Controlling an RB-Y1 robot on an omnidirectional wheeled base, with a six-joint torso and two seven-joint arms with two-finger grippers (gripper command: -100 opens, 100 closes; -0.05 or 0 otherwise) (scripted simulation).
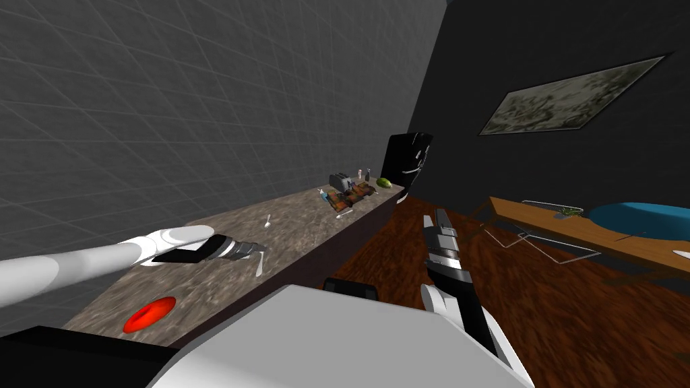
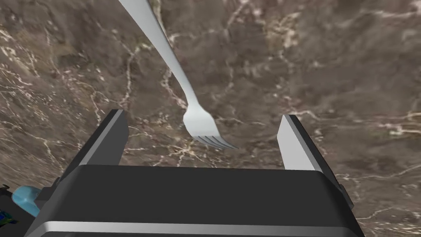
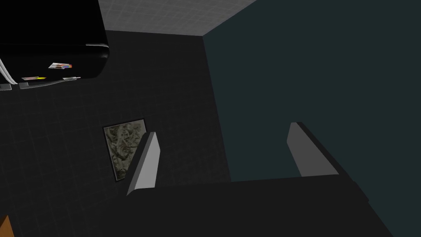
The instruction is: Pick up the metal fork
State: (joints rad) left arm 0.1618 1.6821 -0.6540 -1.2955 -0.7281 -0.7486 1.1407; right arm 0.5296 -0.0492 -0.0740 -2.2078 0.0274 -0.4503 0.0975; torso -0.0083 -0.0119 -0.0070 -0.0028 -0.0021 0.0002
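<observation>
A light grey fork (image 2: pixel 193 111) lies flat on the brown marbled counter (image 2: pixel 329 74). Its tines point toward the gripper body and its handle runs away from it. My left gripper (image 2: pixel 203 131) hovers over the fork head, open, with the tines between the two fingers and touching neither. From the head camera the left gripper (image 1: pixel 259 248) reaches across the counter (image 1: pixel 222 296), and the fork (image 1: pixel 259 267) shows just past its tip. My right gripper (image 1: pixel 434 219) hangs open over the wooden floor, away from the counter.
A red plate (image 1: pixel 149 314) lies near the counter's front edge. A small spoon (image 1: pixel 267 221) lies farther along, then a toaster (image 1: pixel 340 182), bottles and a green fruit (image 1: pixel 384 182). A black fridge (image 1: pixel 406 164) ends the counter. A wooden table (image 1: pixel 579 229) stands at the right.
</observation>
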